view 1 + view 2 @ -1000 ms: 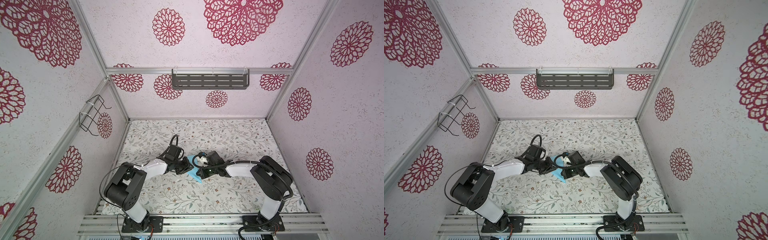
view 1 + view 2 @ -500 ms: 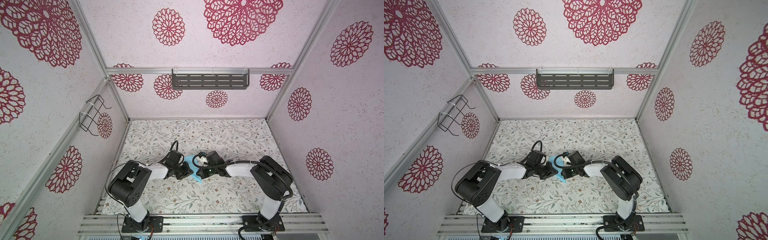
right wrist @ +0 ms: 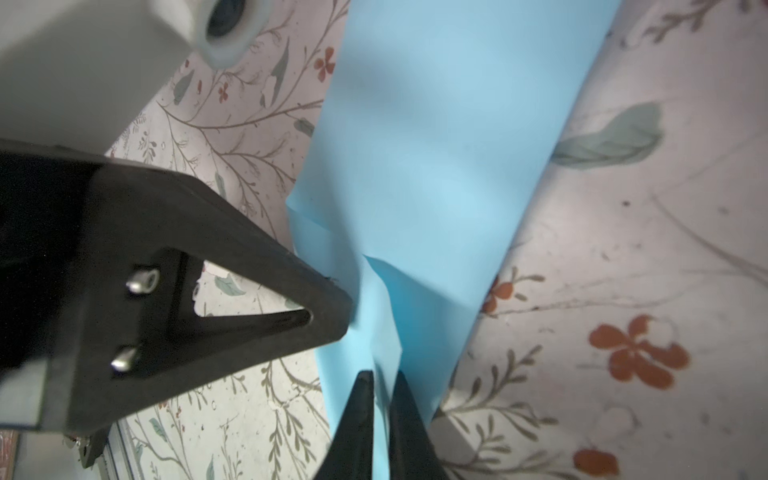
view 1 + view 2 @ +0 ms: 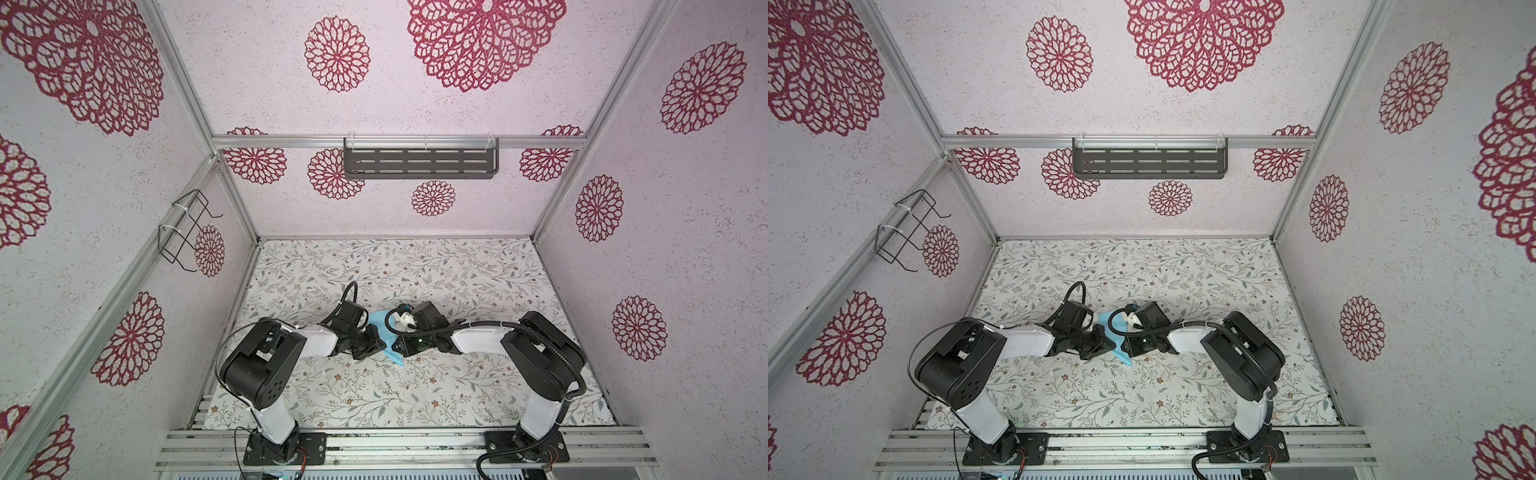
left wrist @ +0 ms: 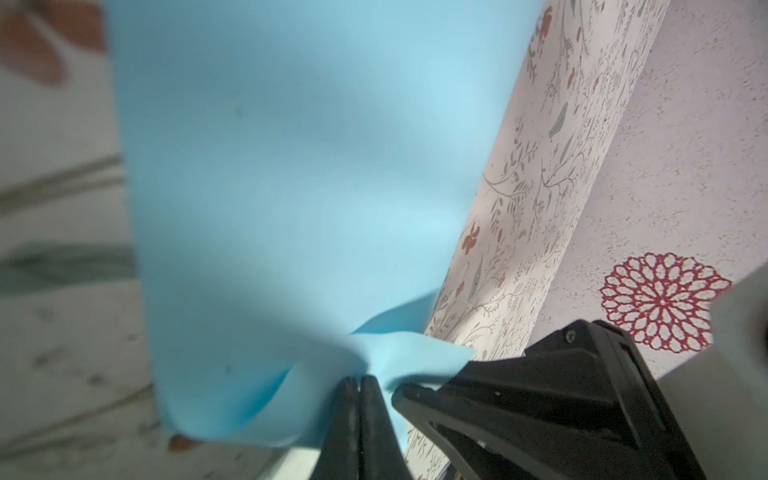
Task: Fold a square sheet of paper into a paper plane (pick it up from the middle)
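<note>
In both top views my arms meet over the table (image 4: 415,395), the blue paper (image 4: 379,330) lying on it between them. Left wrist view: my left gripper (image 5: 358,384) is pressed together, pinching the paper's edge. Right wrist view: my right gripper (image 3: 382,380) stands slightly parted around a creased fold — folding work, I judge. Next, back the right jaws off without tugging.

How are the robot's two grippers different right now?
The left gripper has its fingers pressed together, pinching the blue paper; the right gripper has a small gap between its fingers, with paper running through. In both top views the left gripper reaches in from the left, the right gripper from the right. Both are black and work on the same paper.
</note>
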Controlling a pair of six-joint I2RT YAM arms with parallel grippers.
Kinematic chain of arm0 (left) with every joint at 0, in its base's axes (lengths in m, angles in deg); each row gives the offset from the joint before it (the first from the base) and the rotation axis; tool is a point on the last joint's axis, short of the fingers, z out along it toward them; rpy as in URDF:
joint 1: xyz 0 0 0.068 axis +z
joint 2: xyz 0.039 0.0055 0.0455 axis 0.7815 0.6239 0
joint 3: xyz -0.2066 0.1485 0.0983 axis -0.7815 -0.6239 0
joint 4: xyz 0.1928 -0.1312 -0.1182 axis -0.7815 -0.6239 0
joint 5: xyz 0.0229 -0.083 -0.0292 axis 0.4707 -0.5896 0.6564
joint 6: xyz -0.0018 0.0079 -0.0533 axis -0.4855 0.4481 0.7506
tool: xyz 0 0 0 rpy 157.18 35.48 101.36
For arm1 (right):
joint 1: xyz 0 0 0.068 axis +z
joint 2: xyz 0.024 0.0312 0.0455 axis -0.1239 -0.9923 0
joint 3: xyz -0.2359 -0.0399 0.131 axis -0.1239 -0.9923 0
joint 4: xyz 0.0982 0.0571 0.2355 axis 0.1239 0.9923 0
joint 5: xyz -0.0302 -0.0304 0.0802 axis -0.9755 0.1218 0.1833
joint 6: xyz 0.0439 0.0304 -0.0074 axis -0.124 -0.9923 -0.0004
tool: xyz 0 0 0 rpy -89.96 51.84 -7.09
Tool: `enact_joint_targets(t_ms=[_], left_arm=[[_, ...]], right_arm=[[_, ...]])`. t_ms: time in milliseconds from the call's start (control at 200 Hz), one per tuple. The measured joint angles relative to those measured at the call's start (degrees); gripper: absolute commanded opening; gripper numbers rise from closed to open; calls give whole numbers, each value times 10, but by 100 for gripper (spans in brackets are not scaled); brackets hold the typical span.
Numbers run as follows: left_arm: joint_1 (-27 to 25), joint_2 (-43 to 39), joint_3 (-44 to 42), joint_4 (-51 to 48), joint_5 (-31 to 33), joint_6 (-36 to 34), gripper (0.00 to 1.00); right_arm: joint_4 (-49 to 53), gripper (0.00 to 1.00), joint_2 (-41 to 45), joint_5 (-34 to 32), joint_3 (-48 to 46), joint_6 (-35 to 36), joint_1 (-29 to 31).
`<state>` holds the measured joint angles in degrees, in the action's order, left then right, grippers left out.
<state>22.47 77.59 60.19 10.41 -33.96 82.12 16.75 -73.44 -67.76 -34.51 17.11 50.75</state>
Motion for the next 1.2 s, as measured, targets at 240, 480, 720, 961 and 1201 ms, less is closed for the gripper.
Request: enact_joint_targets(t_ms=[240, 480, 720, 961, 1201], left_arm=[[0, 10, 20, -25, -4, -8, 3], [1, 15, 32, -40, -7, -14, 3], [2, 17, 36, -48, -9, -15, 3], [4, 18, 37, -49, -11, -15, 2], [6, 20, 38, -55, -14, -16, 2]], right_arm=[[22, 24, 67, -54, -7, 37, -2], [18, 16, 89, -88, -24, 112, 37], [15, 8, 62, -97, -25, 151, 67], [6, 8, 39, -101, -25, 161, 72], [7, 8, 33, -111, -25, 175, 78]])
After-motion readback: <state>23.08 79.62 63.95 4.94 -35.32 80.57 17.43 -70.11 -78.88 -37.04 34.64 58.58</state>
